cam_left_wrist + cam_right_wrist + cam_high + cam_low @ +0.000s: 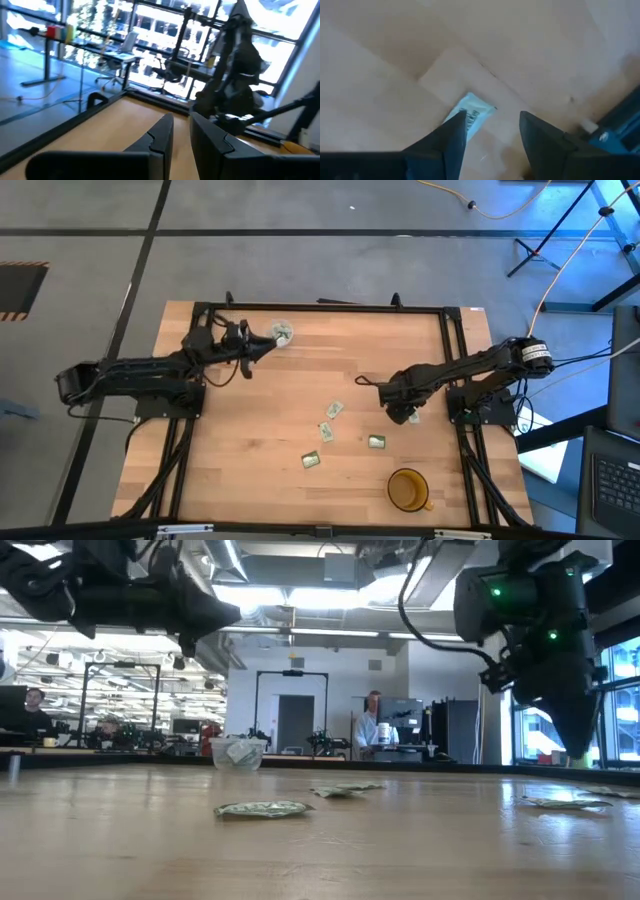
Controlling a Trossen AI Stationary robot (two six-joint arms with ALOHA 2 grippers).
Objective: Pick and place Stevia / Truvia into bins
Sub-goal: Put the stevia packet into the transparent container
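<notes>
Several green-and-white sachets lie flat on the wooden table: one (334,409), one (326,430), one (376,442) and one (311,461). Another sachet (471,113) lies under my right gripper (408,414), which points down at it, open, low over the table at the right. One finger (454,134) covers the sachet's near end. The small clear cup (283,333) stands at the far edge with sachets inside; it also shows in the low view (238,753). My left gripper (252,346) hovers beside the cup, on its left, empty, its fingers (165,136) a little apart. My right gripper comes at the sachet from above, with one fingertip (457,125) over the sachet's end (465,114) and the other finger off to its side. The fingertip does not touch the sachet. The sachet lies flat on the table.
An amber cup (407,489) stands near the table's front right. A black frame (320,307) runs along the table's far and side edges. People sit and stand in the room behind, seen in the low view.
</notes>
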